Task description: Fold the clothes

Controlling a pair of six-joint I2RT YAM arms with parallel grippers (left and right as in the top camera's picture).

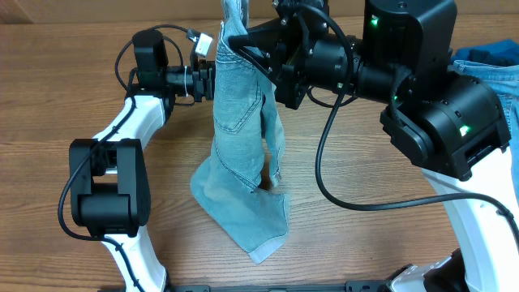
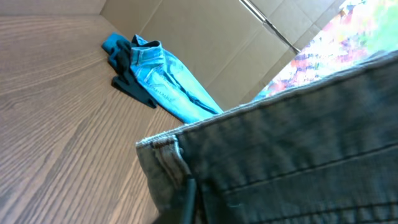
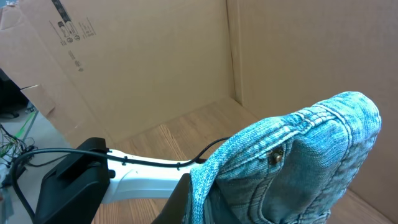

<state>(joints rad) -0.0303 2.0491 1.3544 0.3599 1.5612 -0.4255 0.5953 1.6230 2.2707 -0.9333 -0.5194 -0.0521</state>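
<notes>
Above the table (image 1: pixel 65 105), pale denim shorts (image 1: pixel 235 105) hang, hem touching it.

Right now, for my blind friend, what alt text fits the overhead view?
Pale denim shorts hang upright, pinched near the top by a robot's right fingers and lower down by its left fingers, their lower end pooled on the wooden table. More blue clothes lie at the right edge.

black printed symbols (image 3: pixel 69 31) on cardboard wall (image 3: pixel 155 68), too small to read

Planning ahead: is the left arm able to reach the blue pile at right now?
Probably not: the left gripper grips the hanging shorts, and the right arm stands between.
</notes>
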